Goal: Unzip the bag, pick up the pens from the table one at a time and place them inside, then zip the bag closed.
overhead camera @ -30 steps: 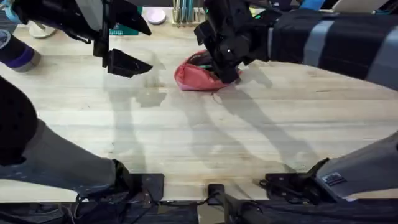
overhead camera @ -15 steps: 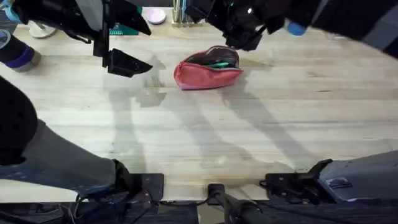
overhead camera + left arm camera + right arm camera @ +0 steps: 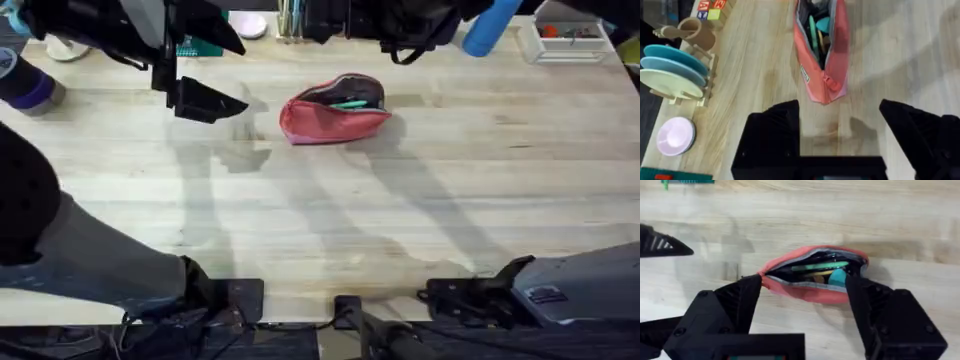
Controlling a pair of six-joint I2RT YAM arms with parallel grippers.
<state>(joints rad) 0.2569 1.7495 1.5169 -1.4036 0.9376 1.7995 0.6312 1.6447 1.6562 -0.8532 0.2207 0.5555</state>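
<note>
1. Table [image 3: 420,200]: light wooden planks; the near half is bare.
2. Bag [image 3: 335,110]: salmon-pink, lying mid-table toward the far side, zipper open, mouth gaping.
3. Pen [image 3: 820,266]: light green, lying inside the open bag.
4. Left gripper [image 3: 840,132]: fingers spread, holding nothing, above the table just left of the bag.
5. Right gripper [image 3: 804,297]: fingers spread wide, holding nothing, above the bag near the far edge.
</note>
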